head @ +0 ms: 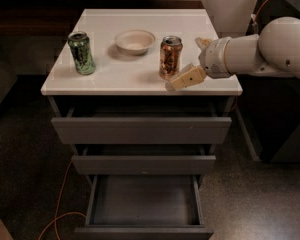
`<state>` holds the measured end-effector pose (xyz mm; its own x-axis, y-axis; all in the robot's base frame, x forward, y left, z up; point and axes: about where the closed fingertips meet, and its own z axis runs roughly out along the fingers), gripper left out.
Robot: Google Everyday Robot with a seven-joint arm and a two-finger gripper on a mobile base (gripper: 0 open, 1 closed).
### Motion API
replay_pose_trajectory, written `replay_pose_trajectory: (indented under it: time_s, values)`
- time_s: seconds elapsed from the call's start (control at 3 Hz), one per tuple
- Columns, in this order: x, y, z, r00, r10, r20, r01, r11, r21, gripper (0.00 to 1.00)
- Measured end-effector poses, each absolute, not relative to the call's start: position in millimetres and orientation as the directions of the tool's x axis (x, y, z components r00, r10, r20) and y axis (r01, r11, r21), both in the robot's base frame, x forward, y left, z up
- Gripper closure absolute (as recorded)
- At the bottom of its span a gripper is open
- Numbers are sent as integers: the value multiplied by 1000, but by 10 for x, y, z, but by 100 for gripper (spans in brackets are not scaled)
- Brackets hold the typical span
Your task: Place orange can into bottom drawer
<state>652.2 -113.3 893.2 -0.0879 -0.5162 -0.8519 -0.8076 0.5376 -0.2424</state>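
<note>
The bottom drawer [145, 201] is sitting open, and the gripper [186, 63] is hovering spread and empty just right of the orange can [170, 57], apparently to grasp it.

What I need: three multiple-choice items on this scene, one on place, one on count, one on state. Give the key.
1. Where is the tall copper-orange metallic drink can? A. on the white tabletop B. on the floor C. inside the top drawer
2. How many drink cans stand on that tabletop? A. one B. two C. three
3. The lowest, narrowest dark grey drawer is: A. shut B. removed C. pulled open
Key: 1 A, it stands right of the cream round bowl, the open gripper beside its right side. 2 B, it and a green metallic can. 3 C, its interior shows.
</note>
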Motion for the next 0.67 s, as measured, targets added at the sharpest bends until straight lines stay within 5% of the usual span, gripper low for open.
replay_pose_trajectory:
  time_s: [0.67]
  values:
    - [6928, -863, 9020, -86, -428, -900, -797, 572, -196, 0]
